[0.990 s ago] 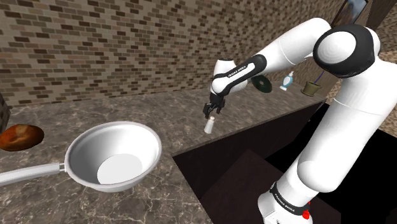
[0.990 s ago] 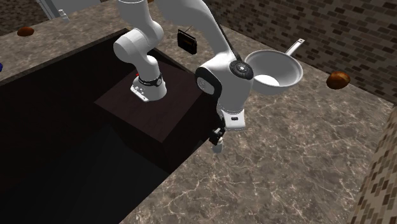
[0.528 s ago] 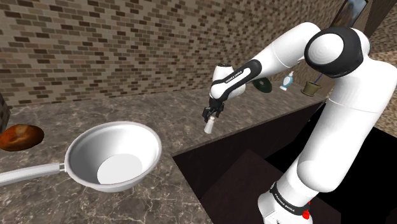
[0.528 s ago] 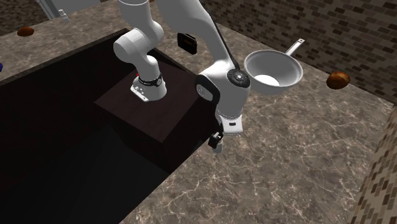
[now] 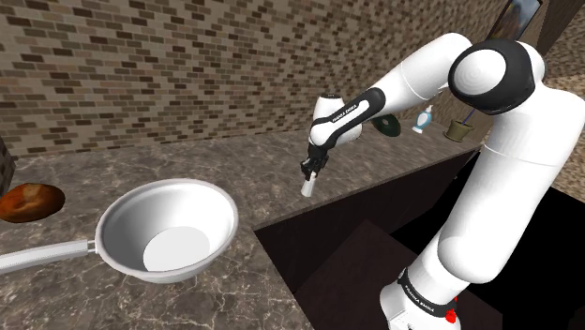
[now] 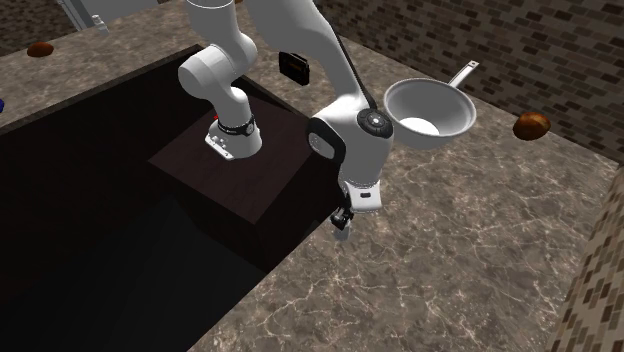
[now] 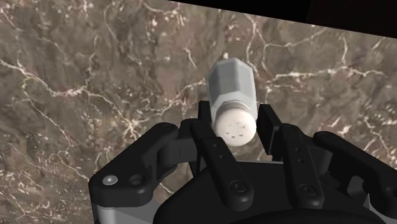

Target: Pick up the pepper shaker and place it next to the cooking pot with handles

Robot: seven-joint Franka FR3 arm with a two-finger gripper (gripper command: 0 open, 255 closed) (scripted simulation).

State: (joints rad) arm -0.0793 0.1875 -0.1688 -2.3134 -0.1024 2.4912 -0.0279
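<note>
I see my gripper [image 5: 309,172] pinching the white shaker [image 5: 307,187] by its cap end, just over the brown tabletop [image 5: 216,164], well apart from the white pot [image 5: 122,225], between 2 and 3 o'clock from it in the shoulder view.

Arm [image 5: 412,75] extended — hand [image 5: 307,172] pointing down, clasping pepper shaker [image 5: 306,187].

Pepper shaker [image 7: 233,95]: pale grey, faceted body, round holed cap toward the hand, roughly upright, clasped by the black gripper [image 7: 235,116] over the marble counter [image 5: 234,169] | Pot [image 5: 202,202]: white, deep, one long handle, upright on the counter, well apart from the shaker
</note>
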